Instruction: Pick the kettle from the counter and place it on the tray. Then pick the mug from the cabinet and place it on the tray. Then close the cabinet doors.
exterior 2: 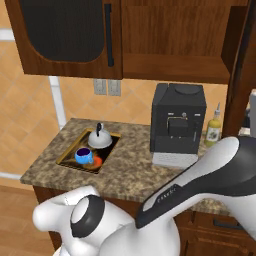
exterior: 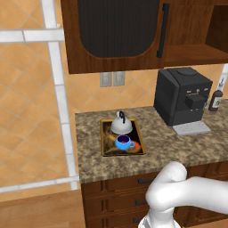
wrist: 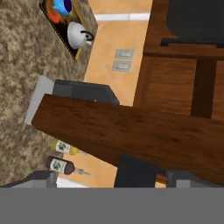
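The silver kettle (exterior: 121, 125) (exterior 2: 100, 137) (wrist: 78, 35) and the blue mug (exterior: 124, 142) (exterior 2: 83, 156) (wrist: 64, 5) both sit on the tray (exterior: 105, 143) (exterior 2: 67, 156) on the granite counter (exterior: 178, 149) (exterior 2: 130, 172). Above, the cabinet (exterior: 191, 49) (exterior 2: 170, 45) has its left door (exterior: 118, 26) (exterior 2: 65, 35) shut. Its right door (exterior 2: 240, 75) (wrist: 131, 131) stands swung out. In the hand view my gripper (wrist: 116, 180) is open, close against that door's wooden edge. A dark block sits between the tips; I cannot tell what it is.
A black coffee machine (exterior: 182, 95) (exterior 2: 177, 120) stands on the counter right of the tray. Bottles (exterior: 217, 99) (exterior 2: 214, 128) (wrist: 59, 165) stand beyond it. Wall sockets (exterior: 112, 79) (exterior 2: 107, 87) are under the cabinet, and wooden drawers (exterior: 120, 196) are below the counter.
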Robot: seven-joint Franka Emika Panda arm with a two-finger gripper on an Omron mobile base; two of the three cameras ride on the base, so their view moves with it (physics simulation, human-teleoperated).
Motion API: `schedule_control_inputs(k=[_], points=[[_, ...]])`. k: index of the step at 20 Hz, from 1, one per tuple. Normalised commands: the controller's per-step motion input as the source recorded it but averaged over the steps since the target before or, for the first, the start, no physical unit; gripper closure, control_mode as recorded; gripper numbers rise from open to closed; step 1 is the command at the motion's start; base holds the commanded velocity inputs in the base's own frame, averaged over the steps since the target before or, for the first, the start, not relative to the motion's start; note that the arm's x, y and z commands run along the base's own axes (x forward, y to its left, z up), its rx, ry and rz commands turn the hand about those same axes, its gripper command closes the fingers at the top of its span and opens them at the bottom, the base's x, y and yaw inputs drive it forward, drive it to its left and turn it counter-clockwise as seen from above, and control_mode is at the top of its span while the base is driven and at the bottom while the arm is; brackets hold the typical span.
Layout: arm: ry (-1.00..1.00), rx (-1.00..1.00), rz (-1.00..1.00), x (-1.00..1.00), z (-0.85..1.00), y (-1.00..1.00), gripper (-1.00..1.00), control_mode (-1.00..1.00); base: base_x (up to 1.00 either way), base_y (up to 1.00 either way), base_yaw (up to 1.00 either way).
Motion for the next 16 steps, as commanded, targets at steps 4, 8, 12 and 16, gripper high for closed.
schedule_control_inputs(k=[4,8,12,16], points=[[-0.11,0.09,0.05,0.24,-0.17,0.56,-1.00,-1.00,0.00,0.00,0.00],[-0.08,0.11,0.06,0.33,-0.07,0.55,-1.00,-1.00,0.00,0.00,0.00],[-0.08,0.10,0.10,0.34,-0.02,0.55,-1.00,-1.00,0.00,0.00,0.00],[-0.13,0.05,0.07,0.28,-0.09,0.62,-1.00,-1.00,0.00,0.00,0.00]])
